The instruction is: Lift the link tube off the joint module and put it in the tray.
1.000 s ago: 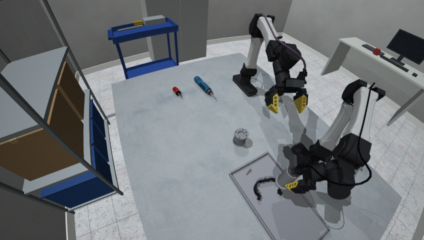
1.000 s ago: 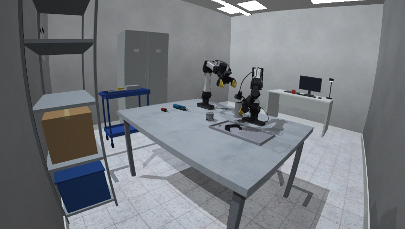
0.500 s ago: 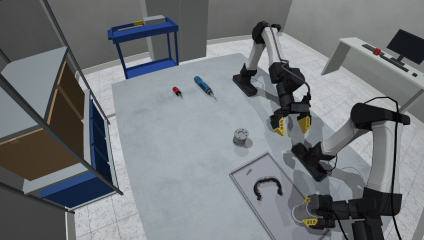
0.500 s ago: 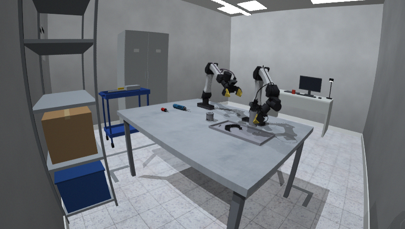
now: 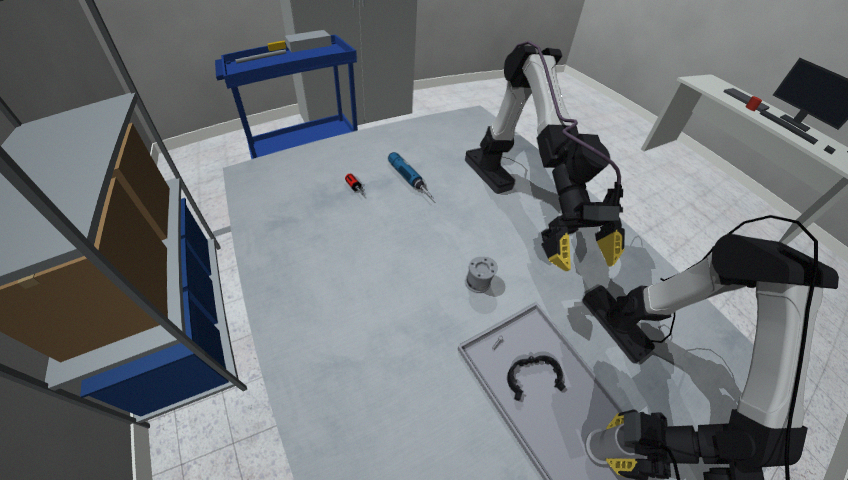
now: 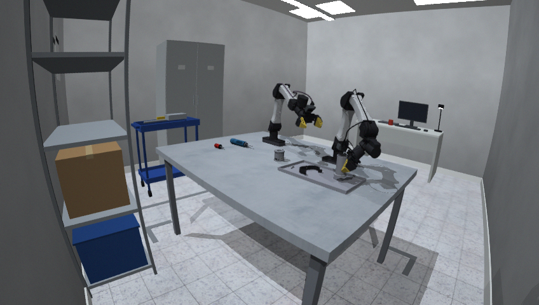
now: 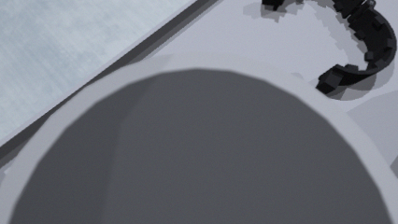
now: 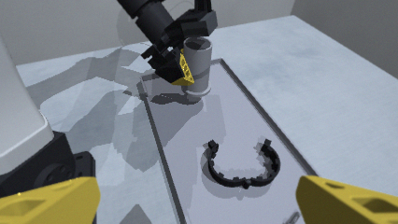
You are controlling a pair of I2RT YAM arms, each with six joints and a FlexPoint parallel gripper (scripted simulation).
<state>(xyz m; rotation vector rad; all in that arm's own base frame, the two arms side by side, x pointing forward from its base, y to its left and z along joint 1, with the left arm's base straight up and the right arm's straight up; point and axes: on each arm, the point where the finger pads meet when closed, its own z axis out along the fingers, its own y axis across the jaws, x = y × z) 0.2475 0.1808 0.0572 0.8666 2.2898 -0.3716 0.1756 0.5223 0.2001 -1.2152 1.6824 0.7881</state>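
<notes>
Grey, smooth-walled and cylindrical, the link tube (image 5: 599,444) (image 6: 340,166) (image 7: 234,140) (image 8: 198,63) stands nearly upright, with a pale flange at its lower end. It is over the tray (image 5: 497,325) (image 6: 312,180) (image 7: 224,33) (image 8: 177,135), toward the right-hand corner of the counter (image 5: 357,297) (image 6: 245,181) (image 7: 70,70) (image 8: 355,93) in the exterior view; contact with the tray floor cannot be determined. The left tool (image 5: 615,443) (image 6: 342,165) (image 8: 197,77) is partly open, its fingers clamped on the tube wall. The right tool (image 5: 589,265) (image 6: 311,124) (image 8: 198,185) is fully open and holds nothing.

The joint module (image 5: 482,275) (image 6: 279,155) stands upright outside the tray, near its short end. The top view shows holes in the module's upper face; neither wrist view includes the module. The right wrist view shows the tube's open upper end, whereas the left wrist view shows a broad dark disc with a pale rim, plus part of the black C-shaped part (image 5: 535,359) (image 6: 301,169) (image 7: 383,44) (image 8: 246,183) in the tray.
</notes>
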